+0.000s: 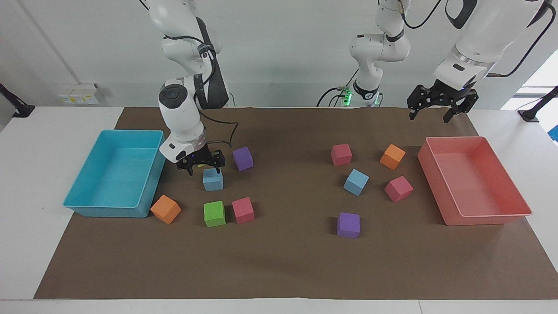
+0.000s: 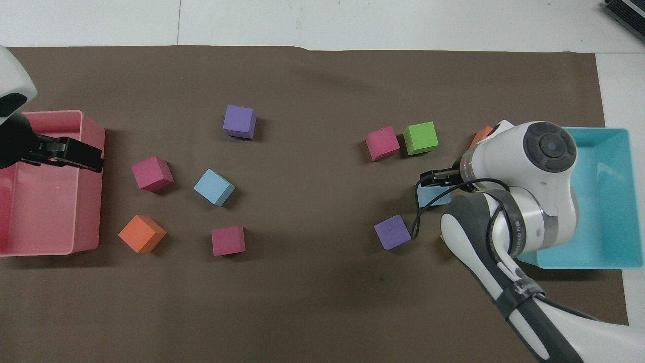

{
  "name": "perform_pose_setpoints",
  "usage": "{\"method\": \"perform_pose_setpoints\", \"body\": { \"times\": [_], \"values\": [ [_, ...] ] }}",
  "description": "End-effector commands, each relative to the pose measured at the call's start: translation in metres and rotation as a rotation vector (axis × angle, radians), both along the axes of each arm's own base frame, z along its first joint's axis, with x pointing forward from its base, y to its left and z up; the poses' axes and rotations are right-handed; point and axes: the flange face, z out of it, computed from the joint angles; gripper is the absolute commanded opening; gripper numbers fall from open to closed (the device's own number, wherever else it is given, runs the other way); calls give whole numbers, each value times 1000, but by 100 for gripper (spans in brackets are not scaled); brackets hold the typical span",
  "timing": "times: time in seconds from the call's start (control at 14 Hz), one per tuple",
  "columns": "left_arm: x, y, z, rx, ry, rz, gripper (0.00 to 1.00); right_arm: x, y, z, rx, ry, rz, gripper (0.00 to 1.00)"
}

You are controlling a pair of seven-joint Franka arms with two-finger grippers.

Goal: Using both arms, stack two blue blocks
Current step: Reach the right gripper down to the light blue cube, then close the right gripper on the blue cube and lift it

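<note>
Two sets of jaws stand open and empty: the right gripper (image 1: pixel 201 165) hovers just above one blue block (image 1: pixel 212 179), at three o'clock of the turquoise tray (image 1: pixel 87 205), while the left gripper (image 1: pixel 441 105) waits above the pink tray (image 1: pixel 484 216), the second blue block (image 1: pixel 356 182) on the worktop at the tray's nine o'clock in the facing view.

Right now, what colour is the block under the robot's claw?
Light blue block, best seen in the facing view.

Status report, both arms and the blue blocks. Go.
Right gripper open, low over one blue block, not gripping. Left gripper open, waiting above pink tray. Other blue block untouched. Nothing blocking.
</note>
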Motion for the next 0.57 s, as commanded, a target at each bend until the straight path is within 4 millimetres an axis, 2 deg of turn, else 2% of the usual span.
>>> {"method": "perform_pose_setpoints", "body": {
  "times": [0.0,0.14,0.5],
  "values": [
    [-3,3,7,0,6,-3,100,3,9,-23,15,-7,-39,100],
    [-3,3,7,0,6,-3,100,3,20,-37,15,-14,-21,100],
    [-3,3,7,0,6,-3,100,-7,18,-58,10,0,-18,100]
  ]
}}
